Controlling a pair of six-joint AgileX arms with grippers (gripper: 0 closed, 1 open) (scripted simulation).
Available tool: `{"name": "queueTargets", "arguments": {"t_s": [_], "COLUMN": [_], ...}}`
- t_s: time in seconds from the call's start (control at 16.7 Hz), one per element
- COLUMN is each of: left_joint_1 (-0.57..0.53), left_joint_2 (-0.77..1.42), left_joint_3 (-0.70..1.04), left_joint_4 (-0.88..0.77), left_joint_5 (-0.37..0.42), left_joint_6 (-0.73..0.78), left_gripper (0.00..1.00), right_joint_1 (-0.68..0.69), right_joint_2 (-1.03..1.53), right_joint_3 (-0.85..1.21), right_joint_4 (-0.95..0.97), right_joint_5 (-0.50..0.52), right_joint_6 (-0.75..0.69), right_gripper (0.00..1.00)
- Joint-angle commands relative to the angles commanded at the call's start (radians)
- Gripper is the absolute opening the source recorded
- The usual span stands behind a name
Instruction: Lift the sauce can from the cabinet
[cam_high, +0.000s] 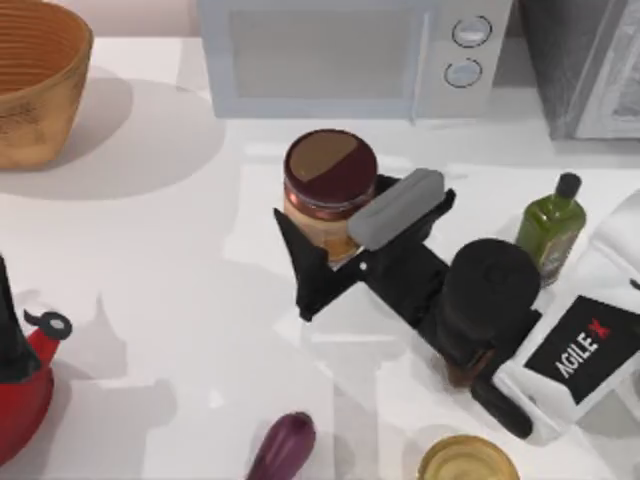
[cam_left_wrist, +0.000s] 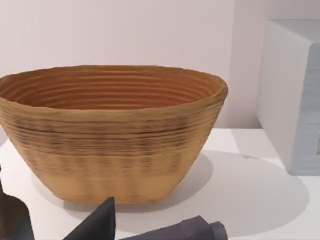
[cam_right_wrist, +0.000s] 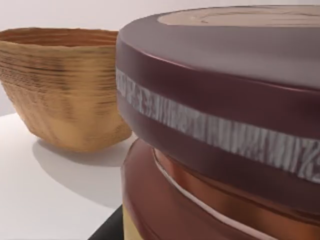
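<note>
Eggplant: purple eggplant (cam_high: 283, 447) at the near counter edge, about 6 o'clock, with a gold-topped yellow can (cam_high: 467, 461) to its right at 5 o'clock.
Kettle: red kettle (cam_high: 25, 385) at 8 o'clock; left hand (cam_left_wrist: 145, 227) hangs near it, facing the basket, idle; whether its fingers are apart or together, I cannot tell.
Right hand: right hand (cam_high: 340, 235) reaches in from 4 o'clock, fingers clamped on the sauce can (cam_high: 328, 190).
Sauce can: near the counter's centre, upright, in front of the microwave and well away from the cabinet.
Progress: grasp looks made; whether the can has left the counter cannot be judged, so lifting likely remains.
Bottle: green bottle (cam_high: 553, 226) at 3 o'clock.
Far row: woven basket (cam_high: 35, 80) at 10 o'clock, white microwave (cam_high: 350, 55) at 12, grey cabinet (cam_high: 585, 60) at 2.
Surface: glossy white counter (cam_high: 150, 260), pale wall behind.
</note>
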Motion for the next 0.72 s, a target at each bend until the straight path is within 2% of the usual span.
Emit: {"name": "queueTargets", "arguments": {"t_s": [0.54,0.72], "left_joint_1": [0.0,0.0], "left_joint_2": [0.0,0.0], "left_joint_3": [0.0,0.0], "left_joint_4": [0.0,0.0], "left_joint_5": [0.0,0.0], "left_joint_6": [0.0,0.0], "left_gripper": [1.0,1.0], "right_joint_1": [0.043,0.043], "right_joint_2": [0.092,0.092], "right_joint_3": [0.059,0.059], "right_joint_4": [-0.03,-0.03], "right_joint_5": [0.0,0.0], "right_joint_6": [-0.002,-0.002], "right_gripper": [0.0,0.23]}}
